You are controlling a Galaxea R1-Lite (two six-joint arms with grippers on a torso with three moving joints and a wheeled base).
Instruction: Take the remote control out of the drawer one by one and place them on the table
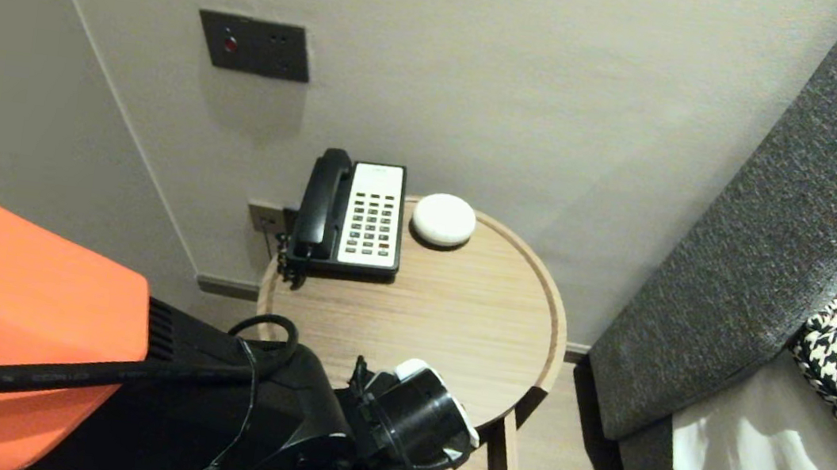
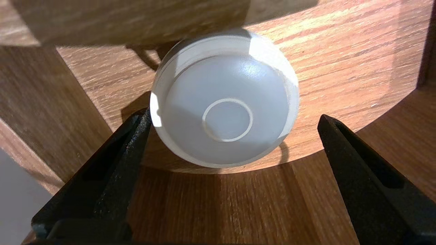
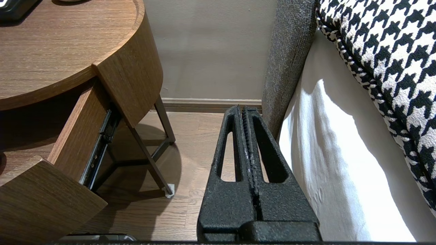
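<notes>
Beige wall backs a round wooden counter [image 1: 532,281] beside a bed [image 3: 327,163], with a phone [image 1: 351,215] and a white puck [image 1: 443,220] at the wall side of its top. The left arm [image 1: 269,408] comes in low from the robot's left, and its wrist dips past the counter's near edge, pointing down and under the top into the open drawer [image 3: 78,136]. The right arm hangs parked between counter and bed, and the right pincer [image 3: 242,109] points along the floor with its fingers pressed together on nothing.

A white disc [image 2: 224,98] lies flat on the drawer's wooden floor, partly beneath the overhang of the counter top. The left pincer [image 2: 235,115] has its fingers spread wide, one on each side of the disc's near half. One fingertip [image 2: 144,117] sits right at the disc's rim, though I cannot tell if it touches. The other stands clearly apart from it. Nothing is clamped.

From the head view, the disc, most of the drawer's inside and the left fingers are all hidden under the arm and the top. Only the left wrist view shows the disc and those fingers. Only the right wrist view shows the drawer pulled out on its rail; it and the head view both show the patterned pillow [image 3: 385,58] on the bed.
</notes>
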